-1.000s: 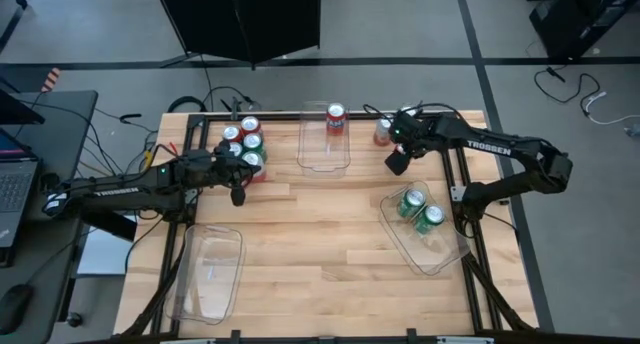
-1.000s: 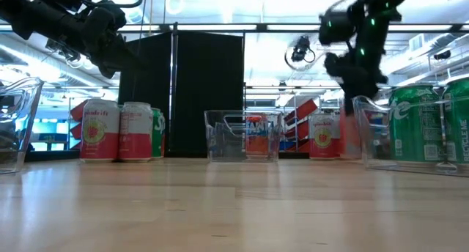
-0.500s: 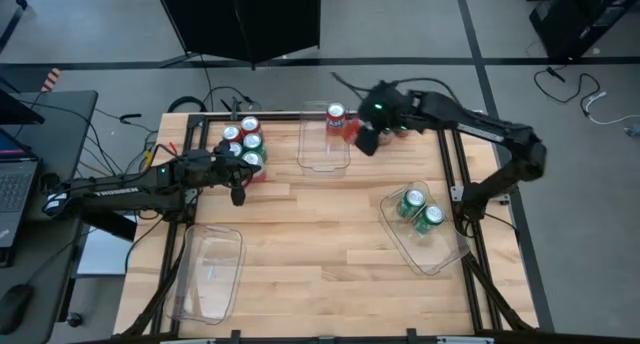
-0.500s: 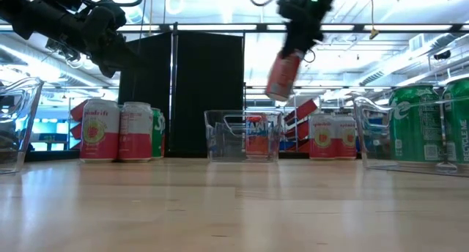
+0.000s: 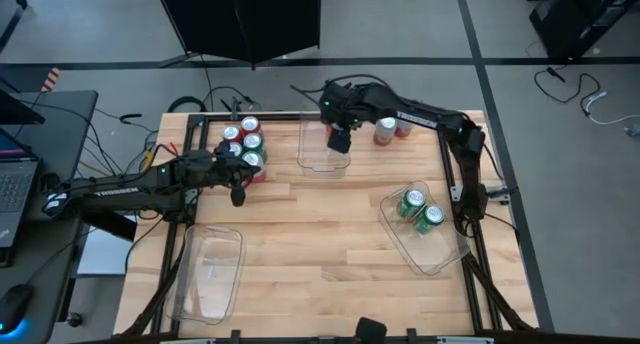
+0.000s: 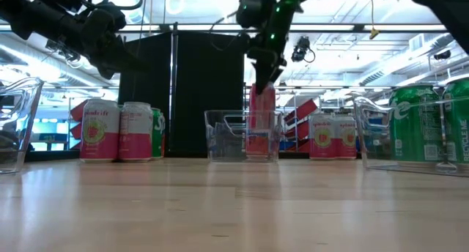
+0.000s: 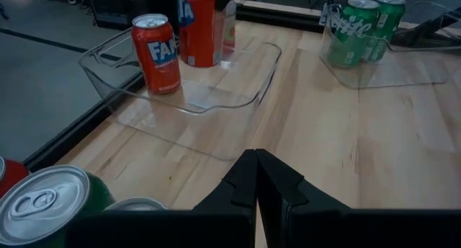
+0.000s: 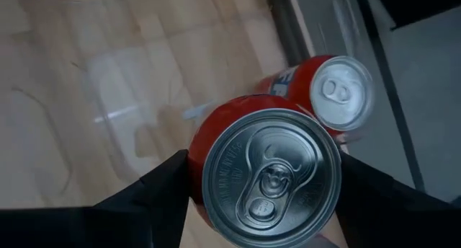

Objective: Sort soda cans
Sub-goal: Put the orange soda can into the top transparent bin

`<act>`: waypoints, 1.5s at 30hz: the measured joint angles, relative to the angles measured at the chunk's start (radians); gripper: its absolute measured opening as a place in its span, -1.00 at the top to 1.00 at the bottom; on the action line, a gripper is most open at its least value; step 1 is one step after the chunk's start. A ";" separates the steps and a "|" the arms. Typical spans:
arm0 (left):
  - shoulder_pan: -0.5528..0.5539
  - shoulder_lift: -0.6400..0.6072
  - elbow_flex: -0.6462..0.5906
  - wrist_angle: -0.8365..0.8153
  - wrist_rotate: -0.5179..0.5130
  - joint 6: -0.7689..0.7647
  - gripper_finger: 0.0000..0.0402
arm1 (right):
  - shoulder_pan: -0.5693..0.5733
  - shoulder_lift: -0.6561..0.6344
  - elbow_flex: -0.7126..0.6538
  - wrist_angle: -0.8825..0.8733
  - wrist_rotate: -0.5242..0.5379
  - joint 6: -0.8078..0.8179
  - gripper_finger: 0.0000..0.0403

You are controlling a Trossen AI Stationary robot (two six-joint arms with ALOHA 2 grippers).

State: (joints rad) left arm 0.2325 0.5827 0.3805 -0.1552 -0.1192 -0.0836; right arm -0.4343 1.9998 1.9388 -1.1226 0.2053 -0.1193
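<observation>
- the right gripper (image 5: 339,140) is clamped on a red can (image 8: 261,172), holding it upright over the clear bin (image 5: 324,154) at the far middle of the table (image 5: 320,244).
- another red can (image 7: 156,53) already stands in that bin, just beside the held one.
- the left gripper (image 5: 238,194) hovers with its fingers pressed together, next to the can cluster (image 5: 244,144) at the far left.
- two green cans (image 5: 421,210) sit in the right-hand bin (image 5: 425,254).
- two more cans (image 5: 391,130) stand on the table at the far right.
</observation>
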 joint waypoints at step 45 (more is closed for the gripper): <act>0.000 0.000 0.000 -0.008 0.000 -0.004 0.95 | -0.029 0.124 -0.069 0.062 0.099 0.055 -0.89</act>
State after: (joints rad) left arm 0.2325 0.5827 0.3805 -0.1627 -0.1192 -0.0872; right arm -0.4637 2.1242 1.8698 -1.0603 0.3046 -0.0642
